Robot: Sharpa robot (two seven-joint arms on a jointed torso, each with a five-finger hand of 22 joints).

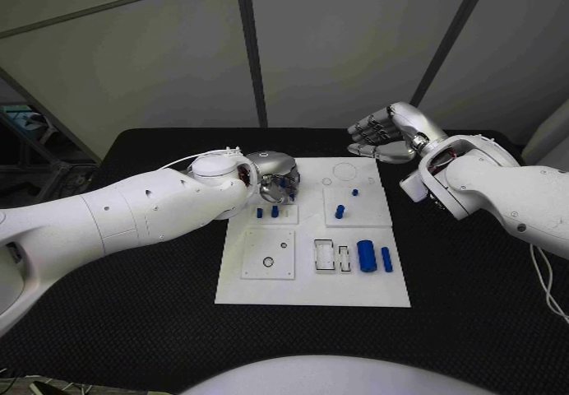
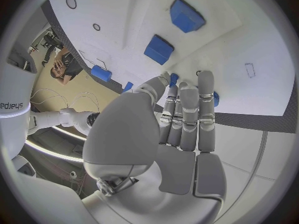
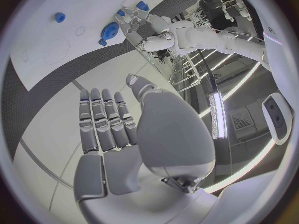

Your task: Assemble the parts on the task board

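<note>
The left hand (image 1: pixel 275 177), at centre frame, hovers over the upper left of the white task board (image 1: pixel 311 288), fingers curled in toward the thumb, seemingly gripping a small blue part. The right hand (image 1: pixel 386 132), upper right, is part open and empty beyond the board's far edge. Blue parts (image 1: pixel 367 256) lie on the board, on the black desk (image 1: pixel 142 329).

Glossy white arms (image 1: pixel 131 210), silver hands (image 1: pixel 275 177), seemingly thin white cable.

Even cool light, bright white task board (image 1: pixel 312 284), soft shadows, fisheye-bent wrist views
</note>
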